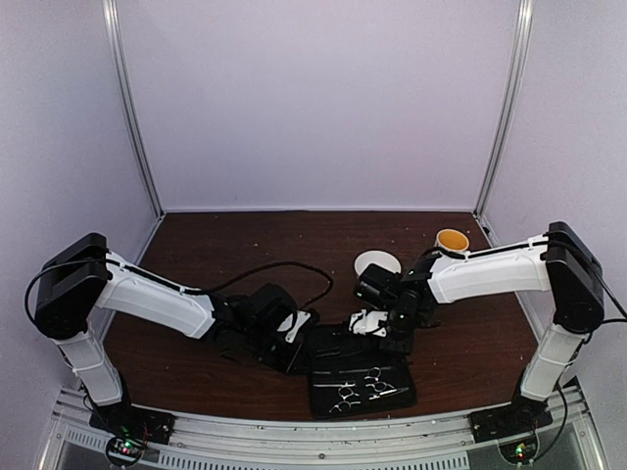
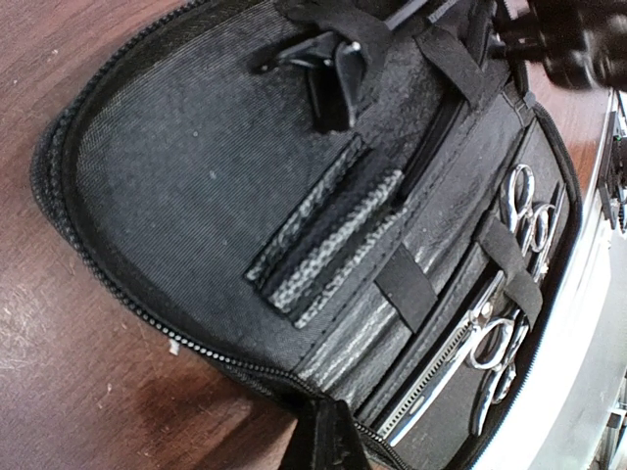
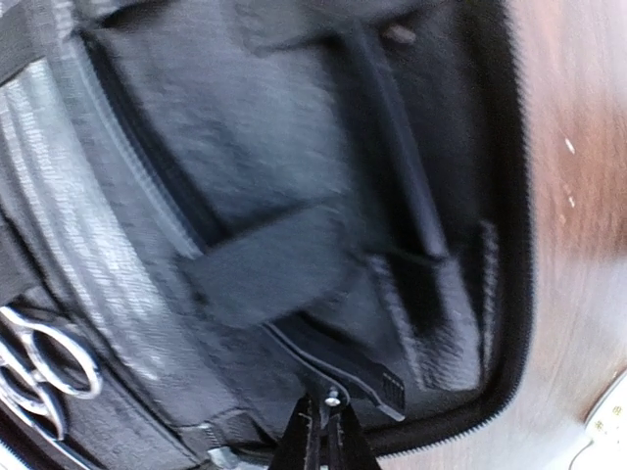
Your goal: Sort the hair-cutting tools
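The flat black case (image 1: 361, 370) lies open at the table's front middle. Two silver scissors (image 1: 361, 390) sit strapped in its near half; they also show in the left wrist view (image 2: 521, 211) and the right wrist view (image 3: 47, 364). My right gripper (image 3: 324, 436) is over the case's far half, shut on a thin black clip-like piece (image 3: 364, 370) that lies against the lining beside a strap (image 3: 260, 269). Another black clip (image 2: 326, 67) sits in that flap. My left gripper (image 2: 323, 443) is at the case's left edge, shut on its zip rim.
A white bowl (image 1: 377, 262) stands behind the case. A yellow-lined cup (image 1: 452, 240) is at the far right. A black cable (image 1: 265, 269) loops across the brown table behind my left arm. The metal rail (image 1: 313, 441) runs along the near edge.
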`<control>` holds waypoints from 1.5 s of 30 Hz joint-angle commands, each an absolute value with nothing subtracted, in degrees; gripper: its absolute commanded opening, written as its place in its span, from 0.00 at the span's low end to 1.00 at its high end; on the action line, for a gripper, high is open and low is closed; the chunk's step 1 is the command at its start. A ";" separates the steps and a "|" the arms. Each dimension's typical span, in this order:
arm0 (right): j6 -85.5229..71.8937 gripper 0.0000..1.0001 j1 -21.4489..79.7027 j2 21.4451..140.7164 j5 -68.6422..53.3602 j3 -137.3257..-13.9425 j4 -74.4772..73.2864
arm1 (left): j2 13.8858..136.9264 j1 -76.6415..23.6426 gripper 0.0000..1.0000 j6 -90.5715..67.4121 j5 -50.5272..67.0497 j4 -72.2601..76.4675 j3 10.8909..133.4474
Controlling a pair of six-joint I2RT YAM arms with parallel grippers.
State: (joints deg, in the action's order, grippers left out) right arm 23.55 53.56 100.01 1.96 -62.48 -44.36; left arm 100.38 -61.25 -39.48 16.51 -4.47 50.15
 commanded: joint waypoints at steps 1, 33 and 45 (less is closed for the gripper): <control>20.95 0.00 51.67 98.67 5.30 -62.52 -46.53 | 99.38 -61.61 0.00 -38.75 15.91 -2.49 50.69; 15.23 0.00 53.75 96.17 -5.15 -61.37 -49.60 | 101.34 -62.14 0.00 -36.91 18.83 -1.99 52.60; 8.36 0.00 53.85 99.07 -6.43 -62.77 -51.26 | 101.61 -62.23 0.00 -37.02 18.78 -1.99 53.49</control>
